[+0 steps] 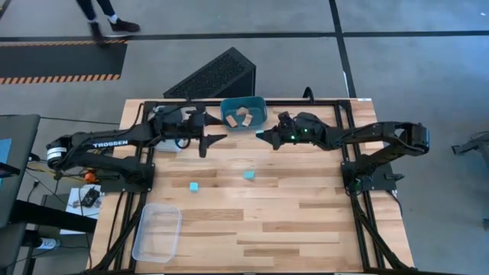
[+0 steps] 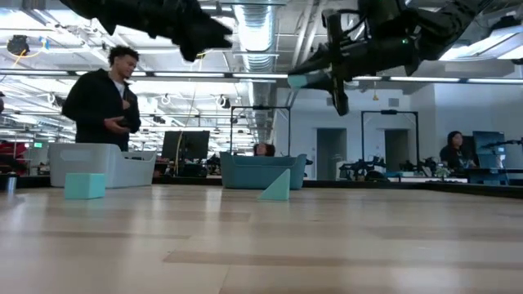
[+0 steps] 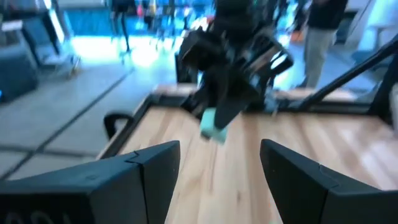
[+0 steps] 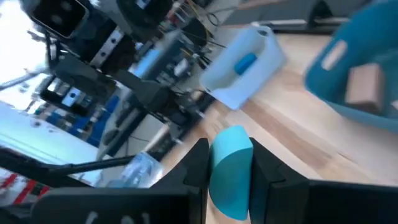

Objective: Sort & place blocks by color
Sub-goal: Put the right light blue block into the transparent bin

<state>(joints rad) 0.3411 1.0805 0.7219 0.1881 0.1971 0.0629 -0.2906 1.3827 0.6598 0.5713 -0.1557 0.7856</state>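
My right gripper (image 1: 264, 137) hangs above the table's far middle, pointing at the left arm, shut on a pale cyan block (image 4: 231, 167) that also shows in the left wrist view (image 3: 214, 128) and the low view (image 2: 298, 80). My left gripper (image 3: 221, 171) faces it from the left (image 1: 212, 141), open and empty. Two more cyan blocks lie flat on the table: a cube (image 1: 194, 187) and a wedge (image 1: 249, 176). Tan wooden blocks (image 1: 238, 118) lie in the teal tub (image 1: 260, 103). A darker blue block (image 4: 245, 63) lies in a light grey bin. My right gripper pinches the pale cyan block by two opposite sides (image 4: 216, 171) between its two fingers. The fingers lie about level and point toward the table's left. The block's rounded end (image 4: 233, 138) sticks out past the fingertips. It is lifted well clear of the table.
The teal tub stands at the table's far edge, just behind both grippers. A clear tray (image 1: 157, 233) lies at the near left. A person (image 2: 105, 106) stands beyond the far left edge. Bare wood spreads over the table's middle and near right (image 1: 306, 229).
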